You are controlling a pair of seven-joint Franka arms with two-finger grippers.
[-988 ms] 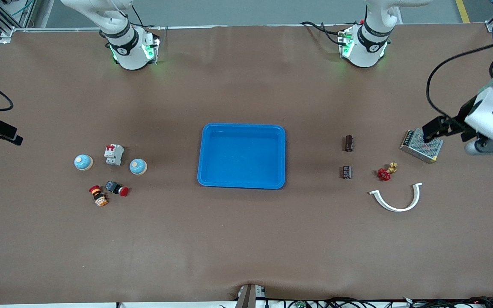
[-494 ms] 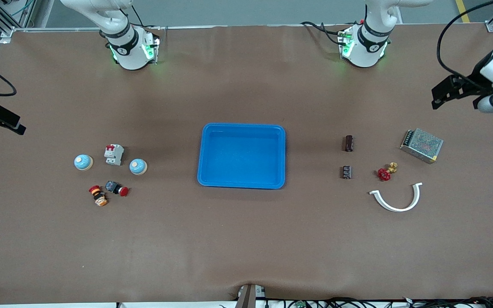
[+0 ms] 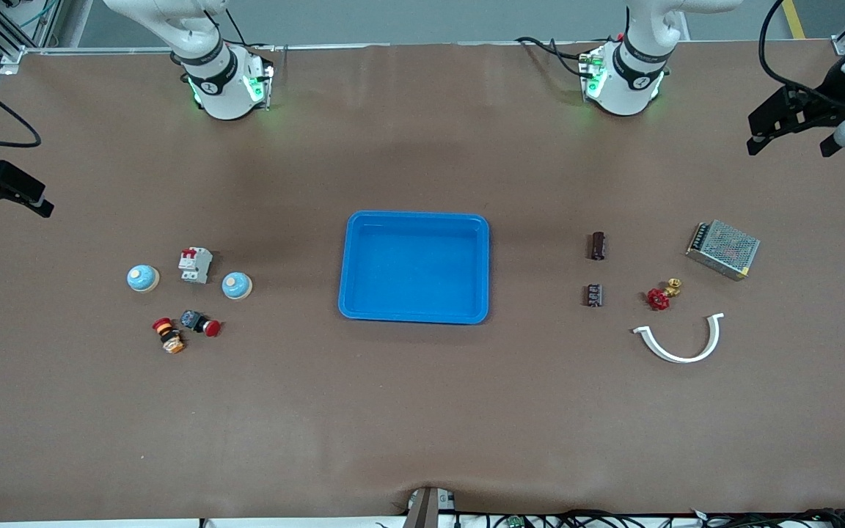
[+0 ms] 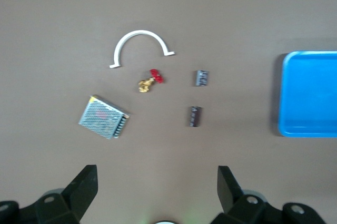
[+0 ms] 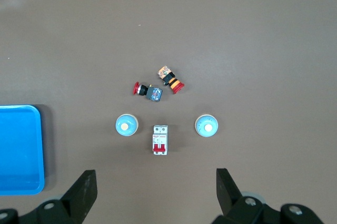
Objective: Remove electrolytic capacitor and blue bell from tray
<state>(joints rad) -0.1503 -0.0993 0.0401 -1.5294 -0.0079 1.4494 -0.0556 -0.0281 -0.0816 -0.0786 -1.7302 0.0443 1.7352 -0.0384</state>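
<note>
Two dark capacitors [image 3: 598, 246] [image 3: 595, 295] lie on the table between the blue tray [image 3: 414, 218] and the left arm's end. They also show in the left wrist view [image 4: 195, 116] [image 4: 202, 78]. Two light-blue bells [image 3: 143, 278] [image 3: 236, 285] sit toward the right arm's end and show in the right wrist view [image 5: 206, 125] [image 5: 126, 125]. My left gripper [image 3: 789, 143] [image 4: 157, 176] is open and empty, high over the table's edge at the left arm's end. My right gripper [image 3: 8, 205] [image 5: 155, 179] is open and empty, high over the edge at the right arm's end.
Near the capacitors lie a metal mesh power supply [image 3: 722, 249], a red-handled brass valve [image 3: 661, 295] and a white curved clip [image 3: 679, 341]. A white circuit breaker [image 3: 195, 265] stands between the bells, with two red push buttons [image 3: 200, 323] [image 3: 168, 335] nearer the camera.
My left gripper rose from over the power supply and drew back toward the robots' side of the table. My right gripper shifted the same way a little. Nothing on the table moved.
</note>
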